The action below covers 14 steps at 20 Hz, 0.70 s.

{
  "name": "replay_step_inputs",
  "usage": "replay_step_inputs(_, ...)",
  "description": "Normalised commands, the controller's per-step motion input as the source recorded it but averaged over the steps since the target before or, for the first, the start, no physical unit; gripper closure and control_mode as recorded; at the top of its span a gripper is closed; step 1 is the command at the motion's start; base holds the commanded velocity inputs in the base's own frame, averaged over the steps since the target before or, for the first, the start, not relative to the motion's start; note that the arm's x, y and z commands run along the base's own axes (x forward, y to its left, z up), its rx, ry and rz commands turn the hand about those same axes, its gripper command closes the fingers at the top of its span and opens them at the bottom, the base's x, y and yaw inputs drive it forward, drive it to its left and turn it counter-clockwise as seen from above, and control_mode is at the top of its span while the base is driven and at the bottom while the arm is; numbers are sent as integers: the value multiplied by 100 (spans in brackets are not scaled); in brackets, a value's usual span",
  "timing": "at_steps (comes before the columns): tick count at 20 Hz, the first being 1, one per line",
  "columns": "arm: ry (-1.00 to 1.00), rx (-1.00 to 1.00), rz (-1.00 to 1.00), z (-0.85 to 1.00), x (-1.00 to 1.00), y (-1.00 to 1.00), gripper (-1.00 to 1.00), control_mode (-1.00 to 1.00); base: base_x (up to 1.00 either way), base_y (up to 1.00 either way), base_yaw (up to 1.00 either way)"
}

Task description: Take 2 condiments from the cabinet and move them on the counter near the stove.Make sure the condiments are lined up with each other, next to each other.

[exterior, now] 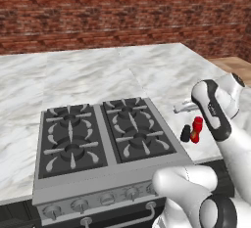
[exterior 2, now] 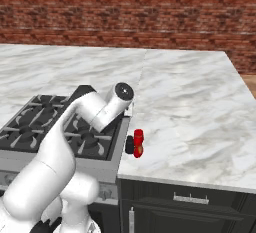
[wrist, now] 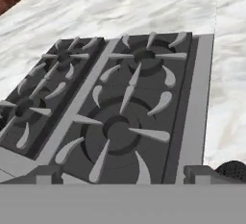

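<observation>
The stove [exterior: 105, 146] sits set into the marble counter [exterior: 162, 73], with a brick wall [exterior: 122, 14] behind. Two black grates cover its four burners; a steel front carries a row of knobs [exterior: 105, 198] and an oven handle below.

Two condiments stand on the counter just beside the stove's right edge, near its front corner. The red bottle [exterior: 197, 129] is upright with its cap on top. The black bottle [exterior: 186, 133] is shorter and stands between the red bottle and the stove. The two are touching or very nearly so, side by side in a line that runs across the counter, away from the stove. In the right base view the same pair appears, the red bottle [exterior 2: 138, 143] to the right of the black bottle [exterior 2: 129, 145], close to the counter's front edge above the dark drawers [exterior 2: 190, 204].

The arm [exterior 2: 75, 127] rises and bends over the stove's right side, above and behind the bottles. The gripper [wrist: 120, 177] looks down over the right-hand burners; its fingers stand wide apart and hold nothing. A dark rounded top, likely the black bottle [wrist: 234, 170], shows at the lower right of the hand view on the counter.
</observation>
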Motion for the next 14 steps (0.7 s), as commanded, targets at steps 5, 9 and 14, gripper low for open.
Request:
replay_step_inputs(5, 28, -16, -9, 15, 25, 71, -100, -100, 0, 0, 0)
replay_step_inputs(9, 26, -15, -10, 3, 32, 64, -100, -100, 0, 0, 0)
replay_step_inputs(14, 13, -10, -9, 0, 21, 53, -100, -100, 0, 0, 0)
